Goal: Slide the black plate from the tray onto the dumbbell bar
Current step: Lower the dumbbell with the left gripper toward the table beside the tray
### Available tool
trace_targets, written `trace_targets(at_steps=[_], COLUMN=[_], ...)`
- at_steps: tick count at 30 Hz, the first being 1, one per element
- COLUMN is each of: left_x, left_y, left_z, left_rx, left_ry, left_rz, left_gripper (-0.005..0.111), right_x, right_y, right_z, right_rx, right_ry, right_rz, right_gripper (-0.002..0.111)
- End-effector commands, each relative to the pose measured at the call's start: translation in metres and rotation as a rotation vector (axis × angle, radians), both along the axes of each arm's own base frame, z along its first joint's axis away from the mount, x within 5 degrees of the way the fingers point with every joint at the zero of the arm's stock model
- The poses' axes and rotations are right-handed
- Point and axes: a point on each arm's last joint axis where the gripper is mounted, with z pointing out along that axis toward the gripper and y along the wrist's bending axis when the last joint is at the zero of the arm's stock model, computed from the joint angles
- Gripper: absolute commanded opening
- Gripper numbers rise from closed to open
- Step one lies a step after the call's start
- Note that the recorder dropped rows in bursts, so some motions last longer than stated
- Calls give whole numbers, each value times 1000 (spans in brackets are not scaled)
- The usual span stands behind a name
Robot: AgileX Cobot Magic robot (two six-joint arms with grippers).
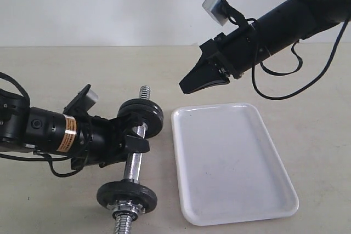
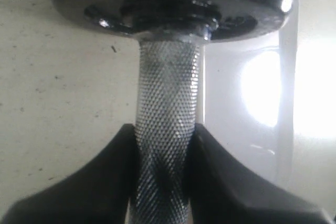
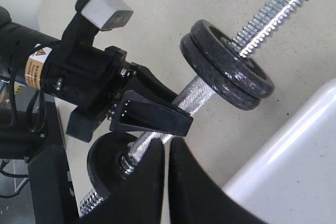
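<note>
The beige table [image 1: 66, 69] carries every item observed. The white glossy rectangular tray [image 1: 230, 163], with rounded corners and a low rim, is set on the right side of the table. Its floor is seen bare white throughout.

The short chrome steel dumbbell bar [image 1: 131, 165] is located just left of the tray, apart from it. It runs from far to near, and its threaded ends are exposed past the weights.

Three small round matte-black iron discs with centre holes are all found mounted on the bar. The far pair of black plates [image 1: 143, 114] is stacked face to face on the far end, as confirmed in the right wrist view [image 3: 226, 66]. The single black plate [image 1: 127, 194] is seated near the near end, with a silver nut [image 1: 126, 209] just beyond it. Which disc is the task's own cannot be told.

The left gripper [image 1: 136, 137] is clamped on the knurled middle of the bar, between the two sets of discs. Its black fingers [image 2: 105, 187] are pressed against either side of the knurling. No disc is touched by them.

The right gripper [image 1: 186, 86] is held in the air near the tray's far left corner, well apart from the discs. Its fingers [image 3: 147, 182] are brought together, and nothing is held.
</note>
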Motion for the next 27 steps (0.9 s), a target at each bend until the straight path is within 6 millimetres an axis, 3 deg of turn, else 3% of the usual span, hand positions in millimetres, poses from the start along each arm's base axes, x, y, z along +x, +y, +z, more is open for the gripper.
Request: trace_targets(at_steps=[1,27], left_x=[5,7], left_y=[-12,-16], left_z=[15,19], left_rx=[-149,-213], left_ry=[-55,-134], left_rz=[-45,-79], left_gripper=[4,4], right_x=[-1,-1], right_y=[0,0], right_z=[7,7], right_rx=[5,5], right_ry=[-23,-23], right_rz=[12,12], right_gripper=[0,0])
